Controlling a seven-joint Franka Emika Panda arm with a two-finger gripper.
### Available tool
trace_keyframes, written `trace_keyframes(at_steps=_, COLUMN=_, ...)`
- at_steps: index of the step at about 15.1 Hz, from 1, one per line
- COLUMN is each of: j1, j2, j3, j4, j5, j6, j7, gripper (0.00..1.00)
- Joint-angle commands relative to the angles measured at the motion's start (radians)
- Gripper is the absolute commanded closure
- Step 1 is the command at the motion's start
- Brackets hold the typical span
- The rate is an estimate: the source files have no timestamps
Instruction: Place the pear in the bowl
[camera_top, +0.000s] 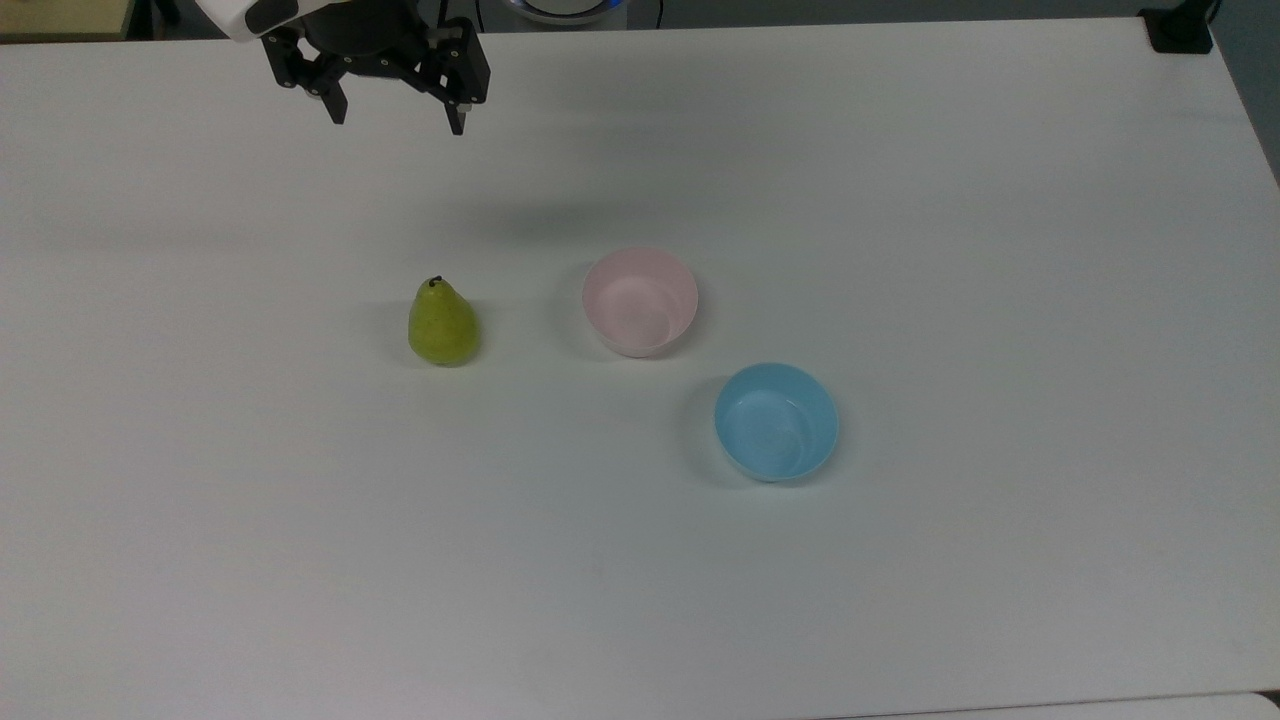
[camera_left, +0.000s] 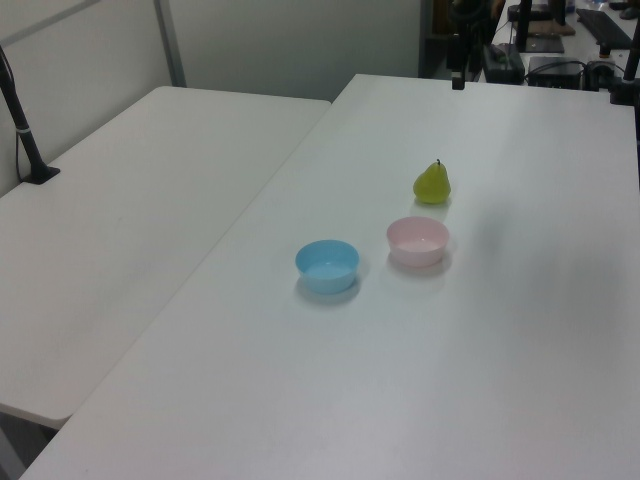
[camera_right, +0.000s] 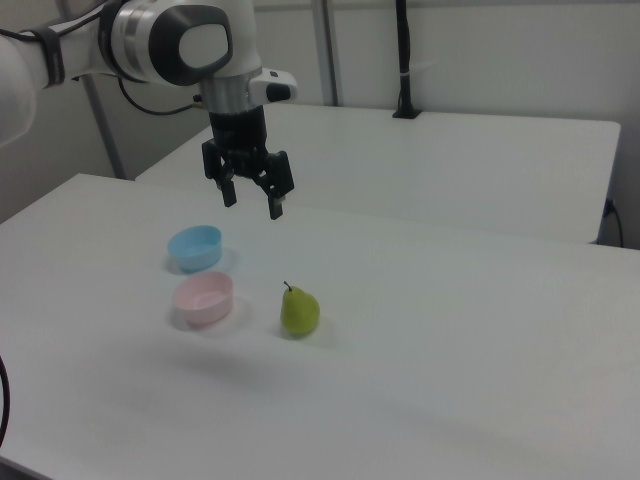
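A yellow-green pear (camera_top: 442, 322) (camera_left: 432, 184) (camera_right: 299, 311) stands upright on the white table, its dark stem up. To the top view's right of it sits the pale pink bowl (camera_top: 640, 300) (camera_left: 418, 241) (camera_right: 204, 298), with nothing inside. My gripper (camera_top: 397, 117) (camera_right: 252, 201) hangs open and holds nothing. It is high above the table, near the top view's upper left, well clear of the pear. In the left view one fingertip (camera_left: 457, 80) shows at the far table edge.
A light blue bowl (camera_top: 776, 421) (camera_left: 327, 266) (camera_right: 194, 247) holding nothing sits beside the pink one. A second white table (camera_left: 130, 200) (camera_right: 450, 150) adjoins this one. A black post base (camera_top: 1180, 30) stands at the top view's upper right corner. Bare white tabletop (camera_top: 640, 600) surrounds the three objects.
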Motion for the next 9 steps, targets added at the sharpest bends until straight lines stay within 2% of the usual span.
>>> trace_keyframes(at_steps=1, j1=-0.001, j2=-0.015, j3=-0.004, j4=-0.017, j5=0.017, j6=-0.004, j7=0.001, gripper=0.00)
trace_keyframes(at_steps=5, j1=-0.003, j2=0.020, j3=-0.004, j4=-0.029, j5=0.009, j6=0.076, j7=0.000, gripper=0.00)
trace_keyframes(at_steps=9, j1=-0.017, j2=0.112, j3=-0.004, j4=-0.029, j5=0.007, j6=0.120, j7=-0.003, gripper=0.00)
